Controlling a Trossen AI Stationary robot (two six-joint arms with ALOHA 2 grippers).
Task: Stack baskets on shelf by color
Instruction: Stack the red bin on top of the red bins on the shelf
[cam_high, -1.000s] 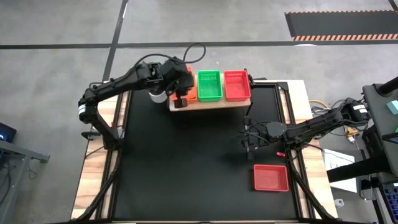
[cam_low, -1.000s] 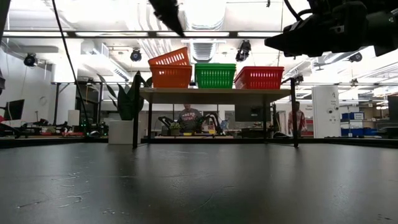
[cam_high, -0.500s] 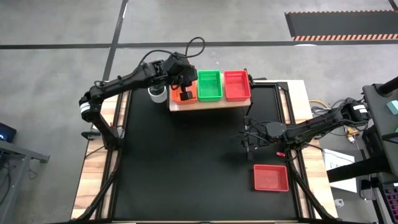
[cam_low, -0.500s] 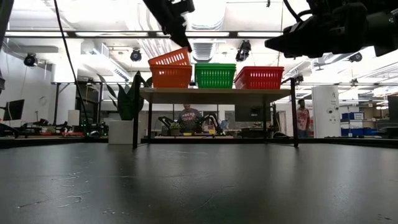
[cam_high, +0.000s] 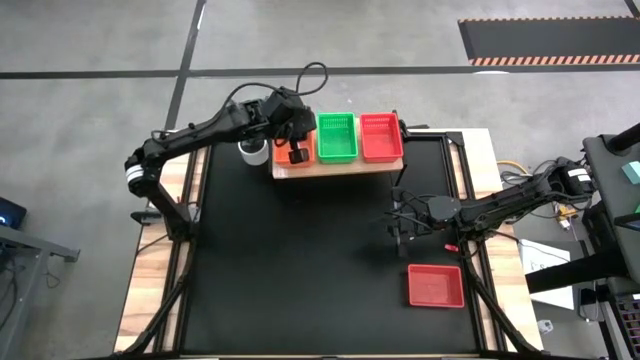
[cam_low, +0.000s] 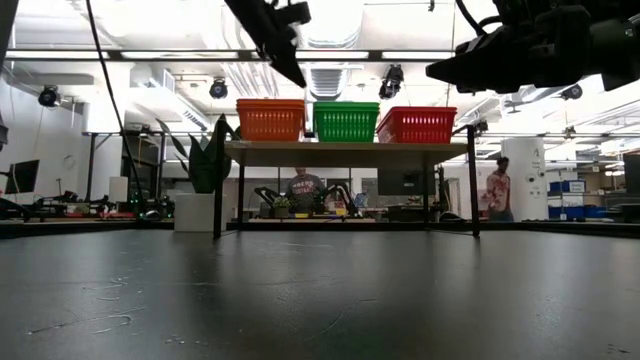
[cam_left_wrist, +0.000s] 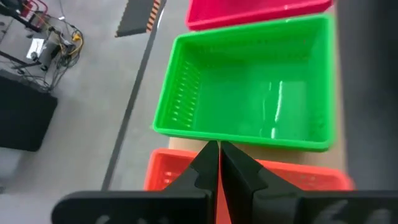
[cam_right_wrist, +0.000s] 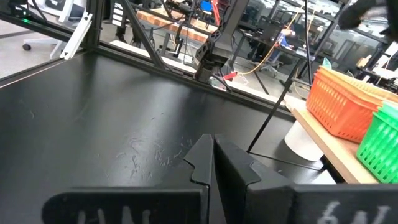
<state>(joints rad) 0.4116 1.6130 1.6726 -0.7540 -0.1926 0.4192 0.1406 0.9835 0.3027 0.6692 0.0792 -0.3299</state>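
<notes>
Shelf (cam_high: 340, 166): 3 stacks. Table (cam_high: 300, 260): 1 red basket (cam_high: 435, 286).

3 basket stacks (cam_high: 338, 137) side by side on shelf (cam_high: 338, 166); 1 basket (cam_high: 435, 286) on table (cam_high: 300, 260), near right.

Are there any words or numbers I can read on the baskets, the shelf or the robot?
None can be read.
The orange basket, green basket and red basket: plain mesh, no labels.
The shelf: bare wood.
The person's shirt behind: print too blurred to read.
</notes>
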